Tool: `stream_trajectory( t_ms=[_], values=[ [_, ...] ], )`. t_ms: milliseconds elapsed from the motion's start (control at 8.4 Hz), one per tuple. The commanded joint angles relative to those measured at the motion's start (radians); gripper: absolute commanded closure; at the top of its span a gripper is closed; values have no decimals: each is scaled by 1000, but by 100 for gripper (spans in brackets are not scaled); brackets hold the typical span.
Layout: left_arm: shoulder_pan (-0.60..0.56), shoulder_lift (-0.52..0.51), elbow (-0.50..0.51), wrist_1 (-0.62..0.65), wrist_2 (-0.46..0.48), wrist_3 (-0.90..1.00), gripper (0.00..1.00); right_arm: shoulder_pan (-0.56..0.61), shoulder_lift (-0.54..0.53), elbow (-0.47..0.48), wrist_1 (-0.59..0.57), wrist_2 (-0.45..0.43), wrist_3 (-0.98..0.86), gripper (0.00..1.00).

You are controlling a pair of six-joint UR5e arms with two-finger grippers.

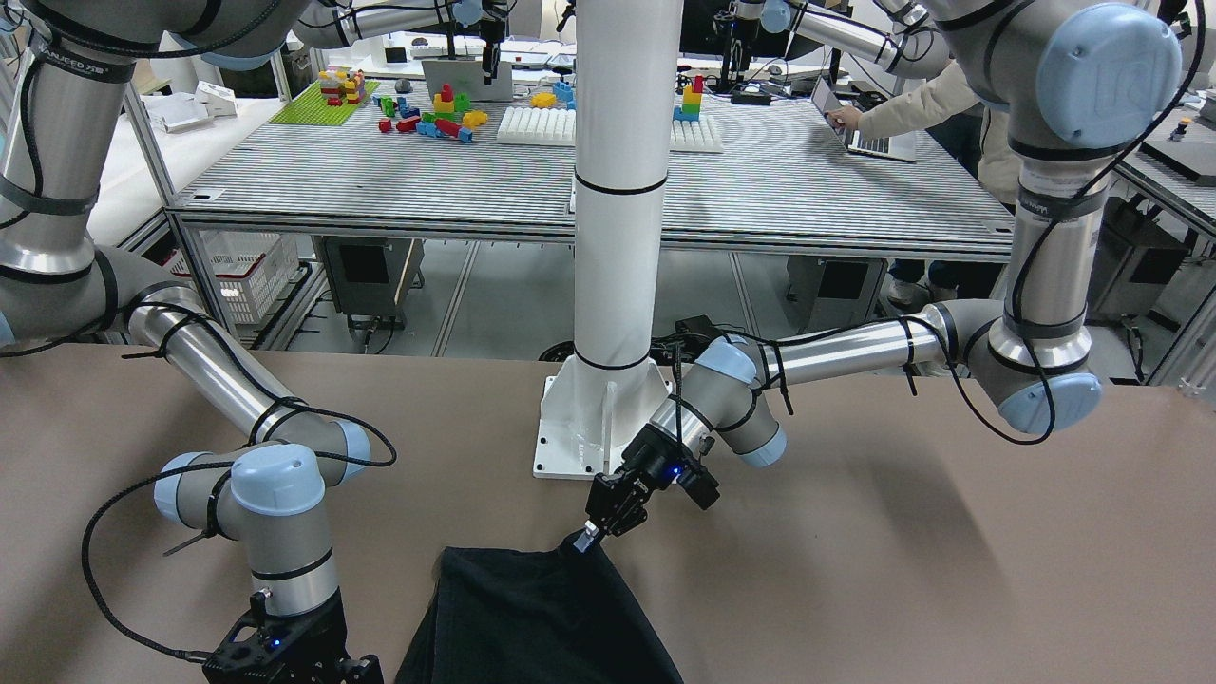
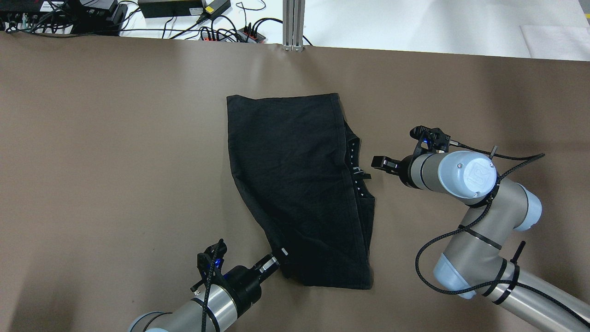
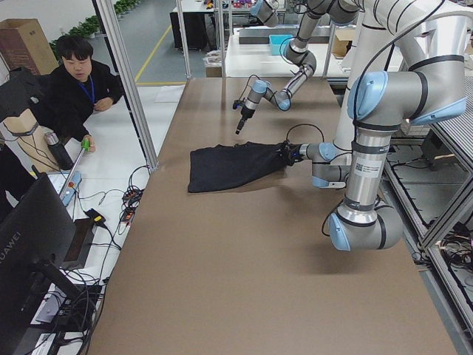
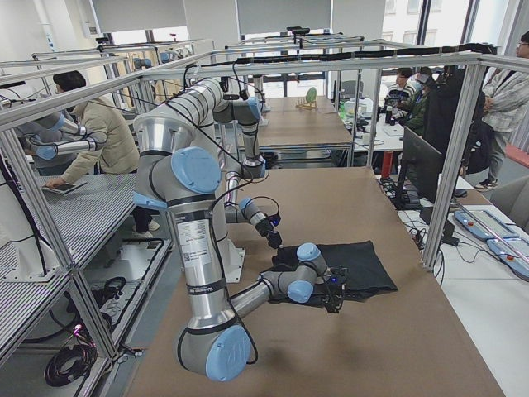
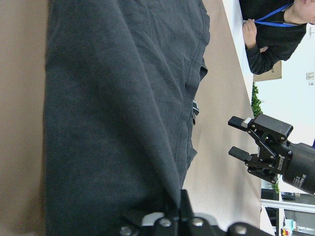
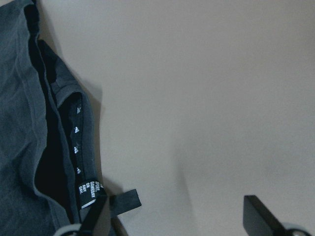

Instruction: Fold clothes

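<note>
Clamps the fingers (image 1: 580, 541) of the left gripper (image 2: 282, 253) tight on the near corner of the cloth (image 2: 295, 175), which tapers to a point there, near the base of the white pillar (image 1: 622, 190). Holds the right gripper (image 2: 375, 162) with fingers apart on nothing, just right of the cloth's right edge, beside a small black tab (image 6: 125, 200). Counts two grippers, one cloth, one pillar. Shows soft black fabric, finely ribbed and hemmed, lying mid-table as a skewed four-sided shape, widest at the far edge, with a second layer and a row of white marks peeking out on the right. Rests on a matte brown table (image 2: 115, 161). Ends, past the far edge, in a white surface with cables (image 2: 230, 27) and one person (image 3: 77, 81) in black.
</note>
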Motion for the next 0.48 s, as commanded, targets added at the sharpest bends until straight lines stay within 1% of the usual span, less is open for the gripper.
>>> stream_trajectory(
  t_ms=[0,357],
  values=[
    [-1,-1,14,0,-1,2,100,-6,1,-9,-1,-4,-61,5],
    [-4,1,17,2,-2,5,100,-6,-1,-9,1,-5,-80,5]
  ],
)
